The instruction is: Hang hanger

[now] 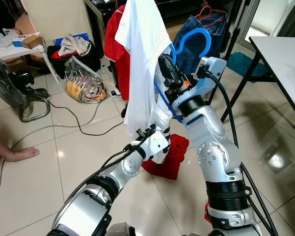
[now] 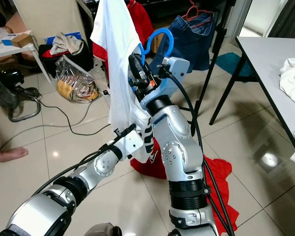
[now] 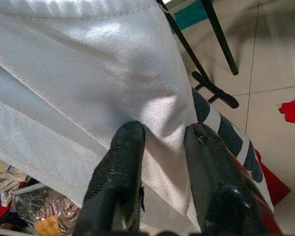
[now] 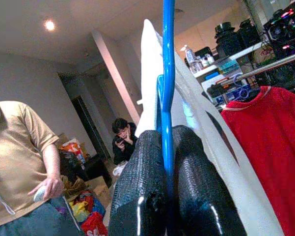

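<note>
While the shirt hangs free, the left gripper [image 3: 159, 147] sits low at its hem, jaws partly open with the white shirt [image 1: 140, 64] loose in front of them; judged purpose: keep the fabric steady and off the red garment on the floor [image 1: 169, 160]. Right of that, the right gripper [image 4: 168, 142] is raised, jaws clamped on the blue hanger [image 1: 190, 42] just below its hook, so the hook stays upright and free for a rail. Shirt drapes from the hanger. Farther right, a jeans garment [image 1: 206, 37] hangs from a red hanger [image 1: 206, 11], likely marking the rail. Hanging not yet done.
</note>
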`<state>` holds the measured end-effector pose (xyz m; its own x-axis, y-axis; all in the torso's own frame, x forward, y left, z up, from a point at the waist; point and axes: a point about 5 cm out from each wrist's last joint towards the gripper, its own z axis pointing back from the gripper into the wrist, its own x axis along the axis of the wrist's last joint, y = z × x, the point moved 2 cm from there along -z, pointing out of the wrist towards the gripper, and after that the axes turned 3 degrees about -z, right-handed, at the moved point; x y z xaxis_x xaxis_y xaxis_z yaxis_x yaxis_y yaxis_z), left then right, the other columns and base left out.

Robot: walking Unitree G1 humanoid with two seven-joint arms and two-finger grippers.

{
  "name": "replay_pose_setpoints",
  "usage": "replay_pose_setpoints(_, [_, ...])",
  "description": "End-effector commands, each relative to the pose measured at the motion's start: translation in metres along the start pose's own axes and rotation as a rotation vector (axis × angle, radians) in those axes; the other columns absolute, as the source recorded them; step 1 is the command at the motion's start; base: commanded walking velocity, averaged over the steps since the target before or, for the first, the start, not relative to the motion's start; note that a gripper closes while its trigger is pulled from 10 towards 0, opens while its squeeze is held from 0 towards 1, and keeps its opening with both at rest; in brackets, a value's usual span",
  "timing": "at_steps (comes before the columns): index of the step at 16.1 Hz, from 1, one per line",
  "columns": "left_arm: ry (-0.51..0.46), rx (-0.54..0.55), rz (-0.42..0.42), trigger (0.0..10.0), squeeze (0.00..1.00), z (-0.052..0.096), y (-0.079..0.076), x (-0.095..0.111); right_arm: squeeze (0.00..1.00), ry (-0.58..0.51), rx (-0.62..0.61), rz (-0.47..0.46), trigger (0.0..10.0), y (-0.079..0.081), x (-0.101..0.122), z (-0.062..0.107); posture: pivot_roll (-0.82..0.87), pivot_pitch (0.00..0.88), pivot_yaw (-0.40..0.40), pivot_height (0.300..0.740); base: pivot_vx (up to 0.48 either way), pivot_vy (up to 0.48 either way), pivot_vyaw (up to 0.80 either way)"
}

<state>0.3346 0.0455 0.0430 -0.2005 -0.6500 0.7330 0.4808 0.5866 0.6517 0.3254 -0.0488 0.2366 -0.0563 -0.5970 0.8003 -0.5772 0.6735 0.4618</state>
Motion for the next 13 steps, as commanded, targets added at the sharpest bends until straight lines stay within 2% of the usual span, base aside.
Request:
replay_pose_setpoints(1, [-0.004,-0.006,-0.013,0.0,0.0,0.0006,0.0008,-0.0009,0.0,-0.054,0.063,-0.015,10.0,0.0153,0.0127,-0.0057,0.07,0.0,0.053,0.74,0.0,0.0,0.0])
replay_pose_setpoints(13, [-0.051,-0.015,-0.013,0.0,0.0,0.0037,-0.0018,0.0013,0.0,-0.046,0.01,-0.014,10.0,0.0062,0.0122,-0.0049,0.07,0.0,0.05,0.74,0.0,0.0,0.0])
